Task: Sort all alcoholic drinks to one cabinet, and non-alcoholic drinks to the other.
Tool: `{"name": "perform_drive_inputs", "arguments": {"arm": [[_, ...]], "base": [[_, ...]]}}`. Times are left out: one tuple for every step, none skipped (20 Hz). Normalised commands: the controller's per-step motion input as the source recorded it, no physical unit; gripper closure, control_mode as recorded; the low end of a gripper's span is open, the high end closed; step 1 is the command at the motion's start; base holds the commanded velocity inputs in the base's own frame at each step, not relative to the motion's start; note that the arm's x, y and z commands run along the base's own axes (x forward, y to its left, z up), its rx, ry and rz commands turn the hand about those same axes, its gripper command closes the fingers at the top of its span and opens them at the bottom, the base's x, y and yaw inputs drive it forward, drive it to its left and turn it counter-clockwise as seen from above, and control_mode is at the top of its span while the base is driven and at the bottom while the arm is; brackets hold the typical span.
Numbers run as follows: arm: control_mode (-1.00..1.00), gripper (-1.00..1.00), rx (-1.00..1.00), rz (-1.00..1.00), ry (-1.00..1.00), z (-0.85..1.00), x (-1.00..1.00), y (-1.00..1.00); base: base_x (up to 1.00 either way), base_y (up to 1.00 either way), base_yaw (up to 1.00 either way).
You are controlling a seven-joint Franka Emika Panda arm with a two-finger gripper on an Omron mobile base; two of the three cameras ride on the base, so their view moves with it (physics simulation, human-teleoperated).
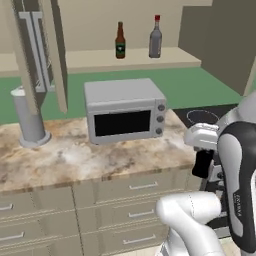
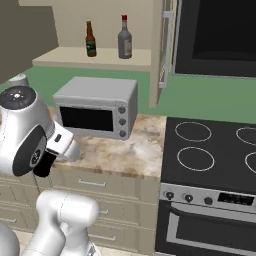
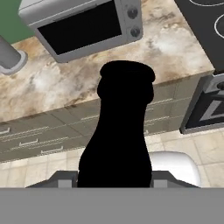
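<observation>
My gripper [image 3: 114, 179] is shut on a small all-black cola bottle [image 3: 118, 131], a non-alcoholic drink that rises between the two fingers in the hand view. From the left base the bottle [image 1: 202, 164] hangs under the hand, off the counter's front right corner, and from the right base it [image 2: 44, 165] is by the counter's front edge. The alcoholic drinks stand upright side by side on the open cabinet's shelf [image 1: 100, 59]: a brown beer bottle [image 1: 120, 41] [image 2: 90, 39] with a green label, and a grey red-capped bottle [image 1: 155, 37] [image 2: 124, 38] to its right.
A grey toaster oven [image 1: 125, 111] [image 2: 95, 107] sits on the marble counter [image 1: 65, 157]. A grey cylinder [image 1: 27, 120] stands at the counter's left. Cabinet doors [image 1: 50, 50] [image 2: 161, 50] hang open. The black stove [image 2: 210, 150] adjoins the counter on the right. Drawers [image 1: 142, 186] line the front.
</observation>
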Motion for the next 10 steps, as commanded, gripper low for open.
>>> {"name": "perform_drive_inputs", "arguments": {"arm": [[1.0, 1.0, 0.0, 0.0, 0.0, 0.0, 0.0, 0.0], [1.0, 1.0, 0.0, 0.0, 0.0, 0.0, 0.0, 0.0], [1.0, 1.0, 0.0, 0.0, 0.0, 0.0, 0.0, 0.0], [1.0, 1.0, 0.0, 0.0, 0.0, 0.0, 0.0, 0.0], [1.0, 1.0, 0.0, 0.0, 0.0, 0.0, 0.0, 0.0], [1.0, 1.0, 0.0, 0.0, 0.0, 0.0, 0.0, 0.0], [1.0, 1.0, 0.0, 0.0, 0.0, 0.0, 0.0, 0.0], [1.0, 1.0, 0.0, 0.0, 0.0, 0.0, 0.0, 0.0], [1.0, 1.0, 0.0, 0.0, 0.0, 0.0, 0.0, 0.0], [1.0, 1.0, 0.0, 0.0, 0.0, 0.0, 0.0, 0.0]], "base": [[-1.0, 0.27, 0.0], [-0.91, 0.39, 0.0], [-0.7, 0.49, 0.0], [-0.46, 0.6, 0.0], [-0.36, 0.73, 0.0], [-0.29, 0.86, 0.0], [-0.19, 0.94, 0.0], [-0.09, 1.0, 0.0], [-0.06, 1.0, 0.0], [0.0, 1.0, 0.0]]}}
